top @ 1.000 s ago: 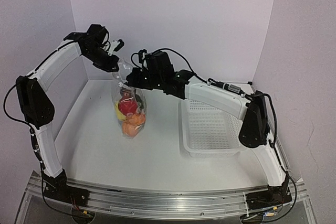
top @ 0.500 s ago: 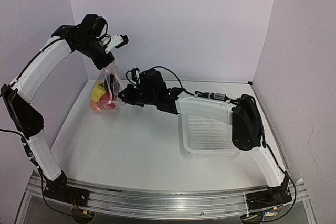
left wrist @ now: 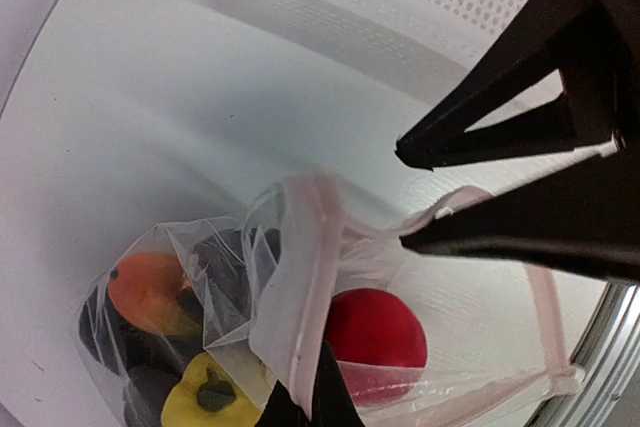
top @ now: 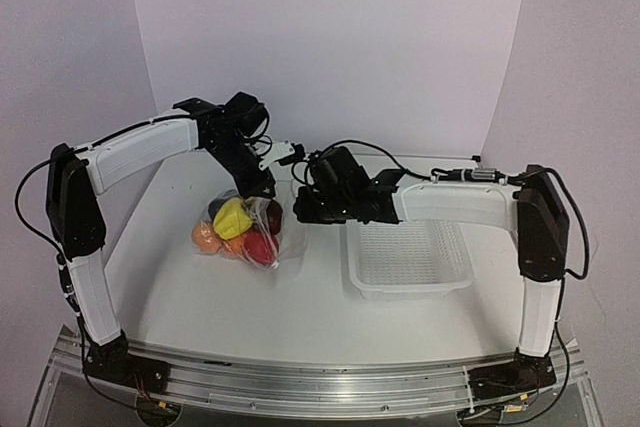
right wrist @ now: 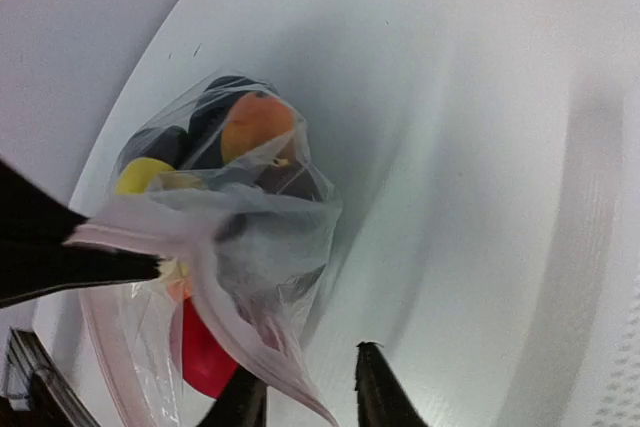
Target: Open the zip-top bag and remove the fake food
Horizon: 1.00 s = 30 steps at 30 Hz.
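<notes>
While the left gripper [top: 257, 183] pinches the top edge of the bag [left wrist: 300, 277] and holds it up, the right gripper [left wrist: 402, 197] has its two fingers apart and grips nothing; the pink zip strip lies right at its finger tips, and a loose bit of film hangs between them; the bag looks to sit on the table [top: 250, 297], left of the white basket [top: 400, 290], with the fake food [top: 240, 230] all inside it: yellow, red, orange and dark pieces; the mouth looks pulled partly open, so I think the opening step is close to done and no food is out yet; next, the right gripper needs to go into the mouth and grab one piece, maybe the red one near the opening, while the left one keeps the edge up; the film is floppy and may get in the way.
</notes>
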Each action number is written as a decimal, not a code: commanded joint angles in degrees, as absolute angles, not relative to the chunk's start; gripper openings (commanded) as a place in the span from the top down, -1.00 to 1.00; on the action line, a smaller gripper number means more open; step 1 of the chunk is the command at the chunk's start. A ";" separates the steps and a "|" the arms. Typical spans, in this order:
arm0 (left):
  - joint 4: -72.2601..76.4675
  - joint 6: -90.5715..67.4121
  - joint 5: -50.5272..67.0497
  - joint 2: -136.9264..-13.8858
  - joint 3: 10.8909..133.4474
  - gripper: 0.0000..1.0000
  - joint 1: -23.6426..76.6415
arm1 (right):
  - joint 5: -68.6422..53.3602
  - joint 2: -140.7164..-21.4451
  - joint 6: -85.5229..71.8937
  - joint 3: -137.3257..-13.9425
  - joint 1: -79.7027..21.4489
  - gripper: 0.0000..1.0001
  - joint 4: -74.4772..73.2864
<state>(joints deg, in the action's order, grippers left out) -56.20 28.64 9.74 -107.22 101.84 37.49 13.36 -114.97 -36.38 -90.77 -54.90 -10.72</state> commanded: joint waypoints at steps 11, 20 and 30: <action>-60.35 15.11 20.30 -106.29 107.50 1.00 37.50 | -5.18 -106.27 -17.77 -84.32 -55.63 0.37 7.99; -66.74 9.92 25.21 -109.63 113.89 1.00 34.76 | -6.22 -114.10 -23.87 -85.61 -55.69 0.62 12.11; -66.16 9.25 31.91 -111.44 114.00 1.00 31.80 | -2.67 -117.00 -24.03 -83.17 -55.90 0.61 12.72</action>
<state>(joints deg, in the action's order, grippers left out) -65.19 9.97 27.08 -110.87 111.00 33.07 -4.76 -116.30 -23.24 -85.19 -55.70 10.33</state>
